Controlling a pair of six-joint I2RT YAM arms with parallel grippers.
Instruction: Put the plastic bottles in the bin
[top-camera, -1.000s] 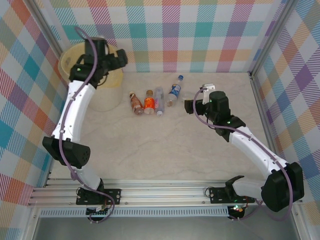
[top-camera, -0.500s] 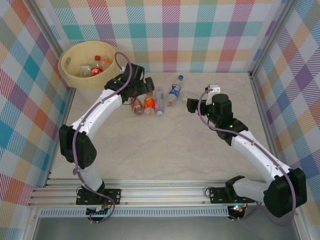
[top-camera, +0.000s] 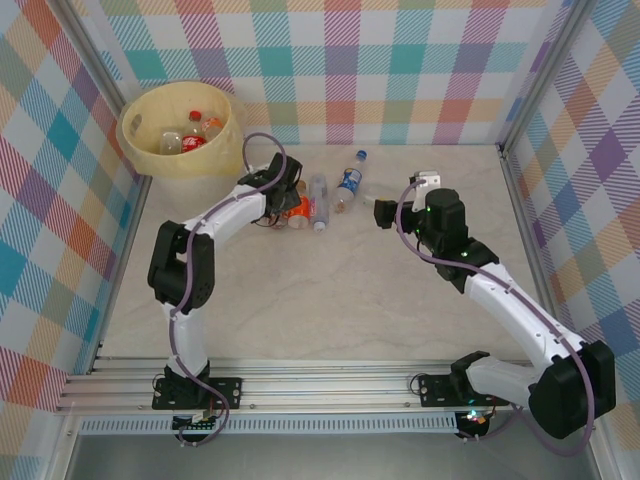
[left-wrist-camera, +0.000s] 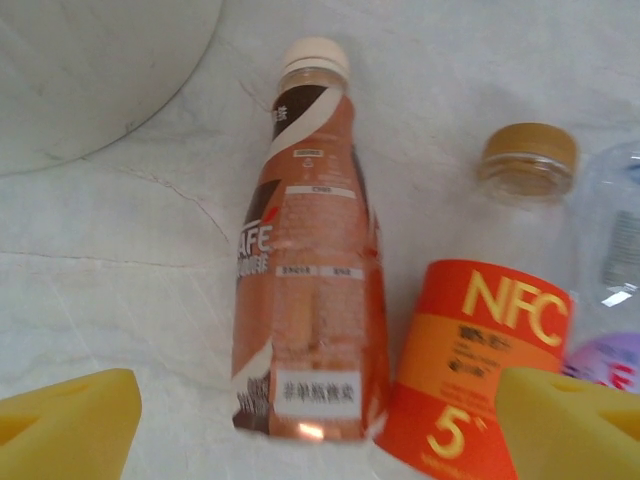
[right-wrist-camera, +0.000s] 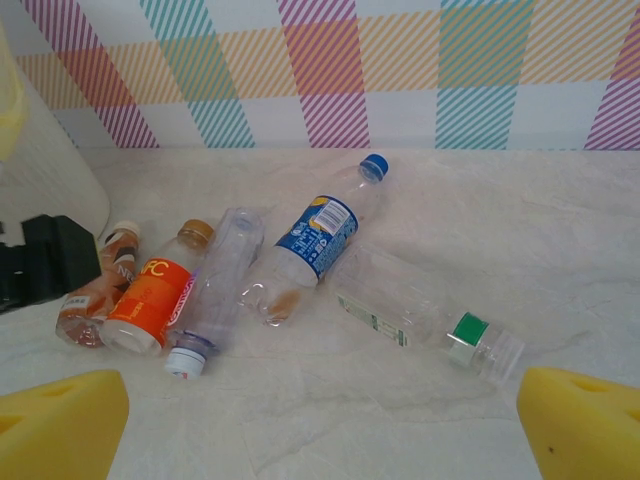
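Left tool (left-wrist-camera: 320, 428) spread wide over brown bottle (left-wrist-camera: 305, 270) beside bin (top-camera: 180, 172); right tool (right-wrist-camera: 322, 425) likewise wide, well apart from bin.

Orange bottle (left-wrist-camera: 480, 365) just beside brown bottle (left-wrist-camera: 305, 300)

Orange bottle (left-wrist-camera: 478, 370): "NFC", "5". Brown bottle (left-wrist-camera: 308, 300): "AFE".

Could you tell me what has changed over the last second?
The left gripper swung from above the bin down and right to the bottle row, and now hovers open over the brown bottle and orange bottle, holding nothing. The right gripper, open, and that row stayed put.
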